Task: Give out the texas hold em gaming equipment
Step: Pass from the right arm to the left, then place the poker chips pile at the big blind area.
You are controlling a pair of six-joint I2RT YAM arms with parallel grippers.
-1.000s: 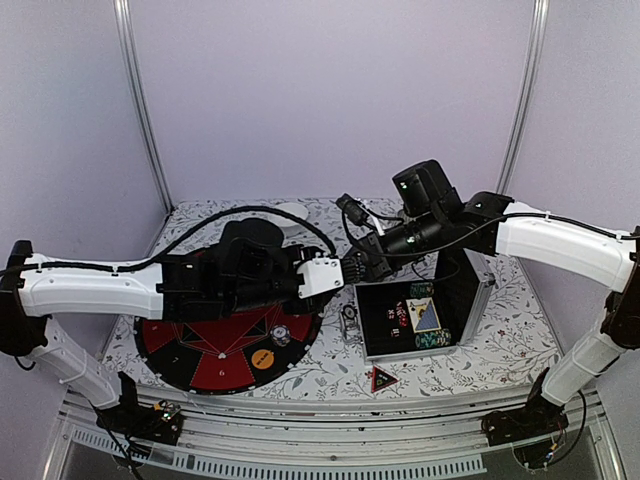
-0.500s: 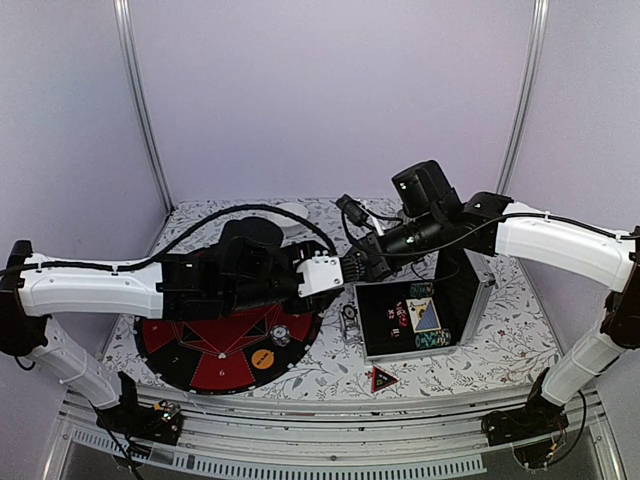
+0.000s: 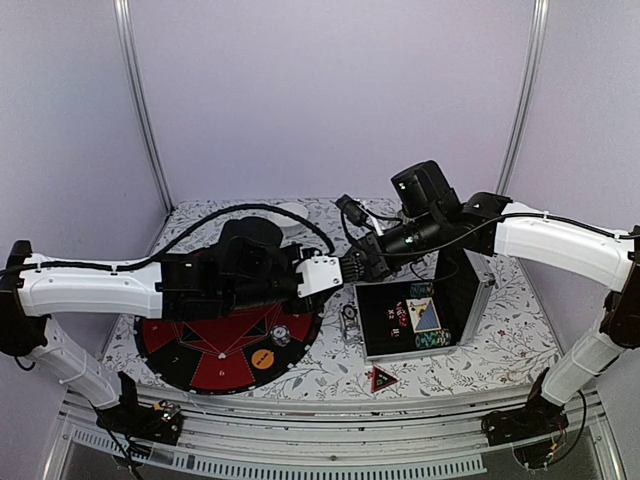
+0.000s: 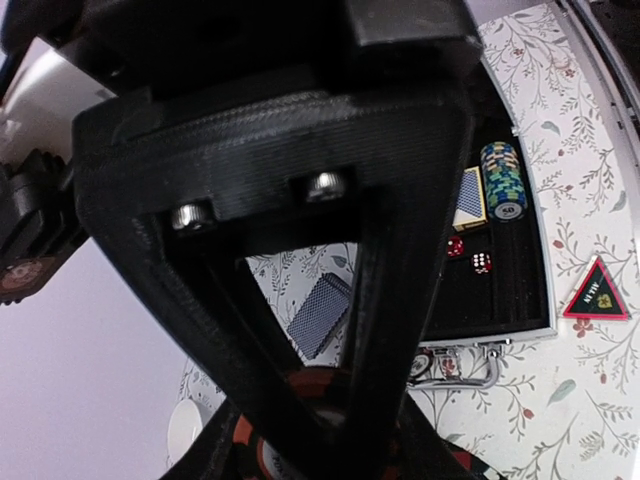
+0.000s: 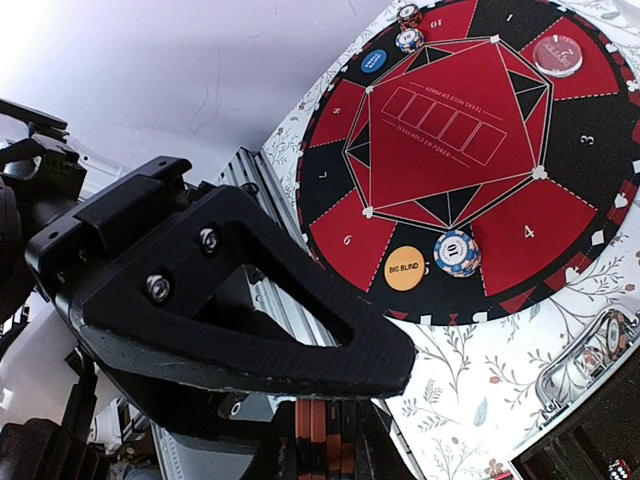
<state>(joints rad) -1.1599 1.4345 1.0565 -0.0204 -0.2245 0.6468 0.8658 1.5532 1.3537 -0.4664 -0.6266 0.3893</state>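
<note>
Right wrist: right tool (image 5: 305, 415) pinches striped orange round chips (image 5: 316, 442); left tool (image 4: 312, 405), cannot tell how wide.

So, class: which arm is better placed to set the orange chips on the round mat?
Left, probably. The left end effector meets the chips held in the right end effector, and the mat lies beneath the left wrist, away from the right base.
</note>
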